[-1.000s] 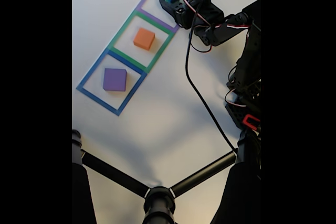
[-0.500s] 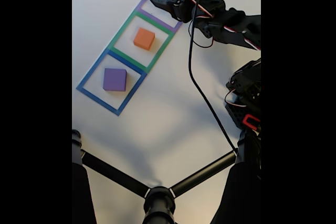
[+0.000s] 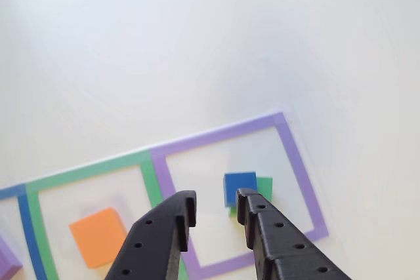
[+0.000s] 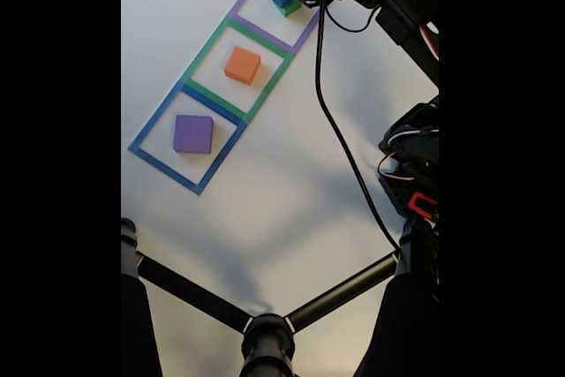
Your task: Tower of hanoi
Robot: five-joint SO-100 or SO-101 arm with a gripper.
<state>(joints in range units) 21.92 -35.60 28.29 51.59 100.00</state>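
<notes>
Whereas the gripper (image 3: 213, 211) had gripped the blue cube (image 3: 239, 187) a second earlier, it hung apart and empty. That cube sat on a green cube (image 3: 264, 188) inside the purple square (image 4: 301, 36); both views showed the orange cube (image 4: 242, 65).

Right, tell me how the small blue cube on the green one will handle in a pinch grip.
The blue cube looks rigid and flat-sided, so the gripper should hold it squarely. It sits off-centre on the green cube, so a nudge could slide it off. It is probably light.
</notes>
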